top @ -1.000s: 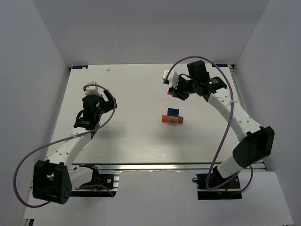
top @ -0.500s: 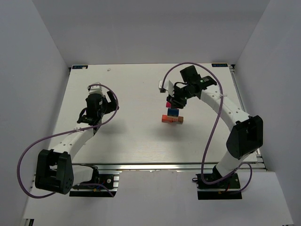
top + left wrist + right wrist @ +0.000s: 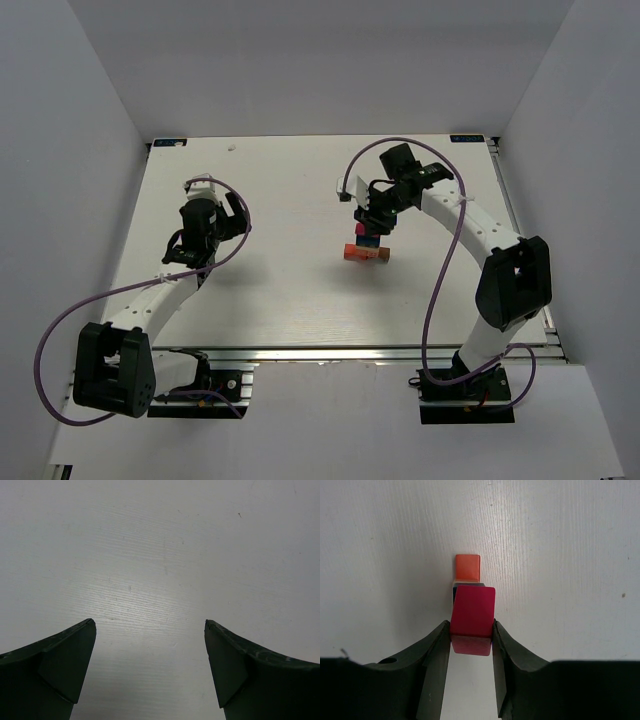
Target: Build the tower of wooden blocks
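In right tool: magenta block (above tower).

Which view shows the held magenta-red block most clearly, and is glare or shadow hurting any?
Right wrist: magenta-red block sharp and evenly lit in the right tool, hiding most of the tower below. Left wrist: soft glare on the table; left tool dark. Top external: block small, no glare.

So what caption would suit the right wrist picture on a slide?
Right gripper pinching a magenta-red block above a small stack, its orange block peeking out, on the white table.
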